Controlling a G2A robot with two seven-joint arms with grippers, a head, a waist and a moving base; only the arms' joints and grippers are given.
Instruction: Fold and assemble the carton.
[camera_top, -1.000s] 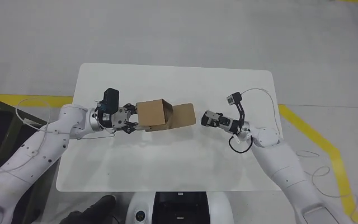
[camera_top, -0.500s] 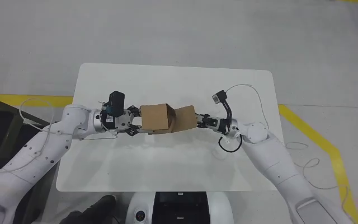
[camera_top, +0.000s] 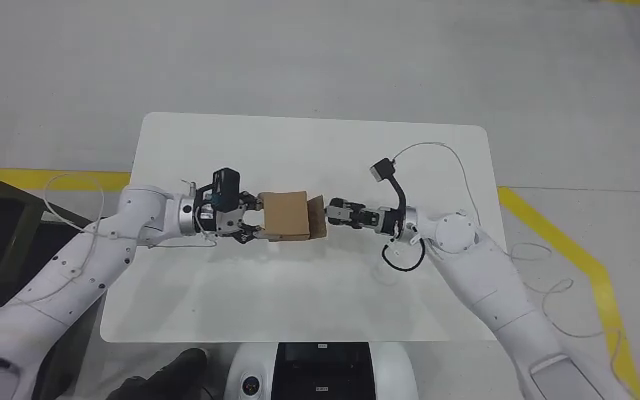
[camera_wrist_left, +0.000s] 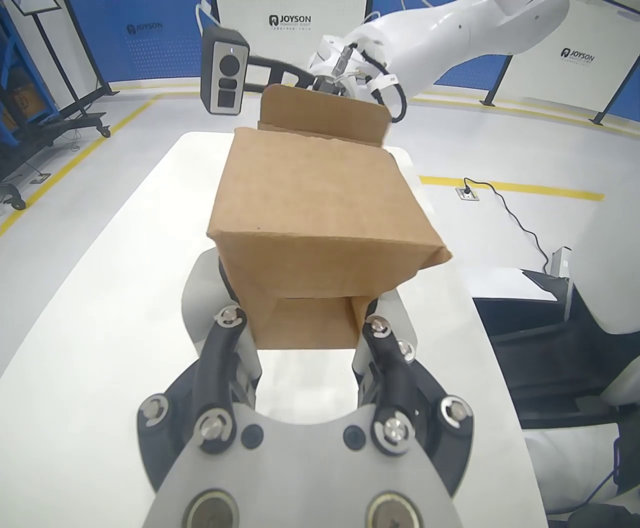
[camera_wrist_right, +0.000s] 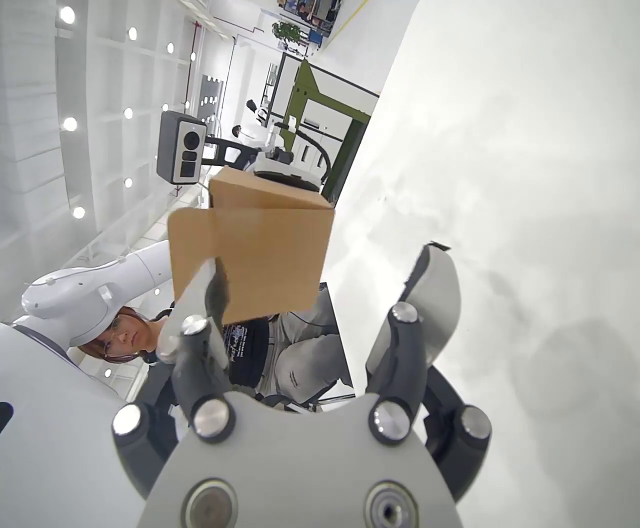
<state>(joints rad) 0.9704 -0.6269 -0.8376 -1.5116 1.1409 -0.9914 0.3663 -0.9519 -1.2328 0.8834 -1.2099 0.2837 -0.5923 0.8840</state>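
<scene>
A brown carton (camera_top: 285, 215) is held just above the middle of the white table (camera_top: 300, 290). My left gripper (camera_top: 250, 218) is shut on its left end; in the left wrist view the fingers (camera_wrist_left: 231, 320) grip the carton (camera_wrist_left: 320, 210) from two opposite sides. My right gripper (camera_top: 335, 213) is open at the carton's right end. One of its fingers (camera_wrist_right: 200, 295) presses against the raised end flap (camera_wrist_right: 195, 250), while the other finger (camera_wrist_right: 437, 295) hangs free over the table. The flap (camera_top: 317, 215) stands nearly upright against the carton's open end.
Bare tabletop lies in front of and behind the carton. A thin white cable (camera_top: 440, 150) loops over the table behind the right arm. The table's front edge (camera_top: 300, 340) is near the robot.
The right gripper moved left to the carton and pushed the flap, which lay flat to the right, up against the open end. The left arm shifted right with the carton.
</scene>
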